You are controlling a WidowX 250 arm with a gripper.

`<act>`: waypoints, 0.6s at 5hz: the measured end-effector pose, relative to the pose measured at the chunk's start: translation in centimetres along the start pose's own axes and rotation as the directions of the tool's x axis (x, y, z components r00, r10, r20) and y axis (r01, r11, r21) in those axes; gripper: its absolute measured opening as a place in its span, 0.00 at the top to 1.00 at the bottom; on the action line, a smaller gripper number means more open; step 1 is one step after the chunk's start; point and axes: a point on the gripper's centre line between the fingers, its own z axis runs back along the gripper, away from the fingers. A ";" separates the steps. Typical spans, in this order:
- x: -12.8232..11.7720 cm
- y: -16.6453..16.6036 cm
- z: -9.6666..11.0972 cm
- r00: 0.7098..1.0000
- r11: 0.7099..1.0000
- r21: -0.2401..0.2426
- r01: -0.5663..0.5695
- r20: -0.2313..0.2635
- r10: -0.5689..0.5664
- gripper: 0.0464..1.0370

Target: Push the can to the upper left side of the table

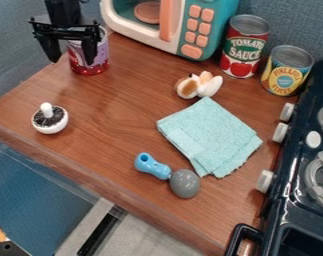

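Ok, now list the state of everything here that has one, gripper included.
Gripper: open, fingers spread.
Purple-and-red can: upright.
Tomato can: upright.
Pineapple can: upright.
Blue cloth: folded, lying flat.
Blue-handled tool: lying down.
White round piece with a knob: knob pointing up.
Toy microwave: door looks shut.
Toy stove: on or off, cannot tell.

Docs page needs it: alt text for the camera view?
Black robot hand, open, at a red and purple can on the table's upper left. Toy microwave, red can and yellow can behind; teal cloth mid-table; toy stove right.
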 end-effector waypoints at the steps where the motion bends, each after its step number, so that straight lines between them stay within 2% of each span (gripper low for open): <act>1: -0.8 -0.2 -0.4 1.000 1.000 -0.014 0.006 -0.019 -0.006 0.04; 2: -1.7 -0.9 2.2 0.999 0.999 -0.035 0.025 0.023 -0.024 0.04; 3: -2.2 -1.2 4.2 0.998 0.997 -0.058 0.042 0.039 -0.040 0.04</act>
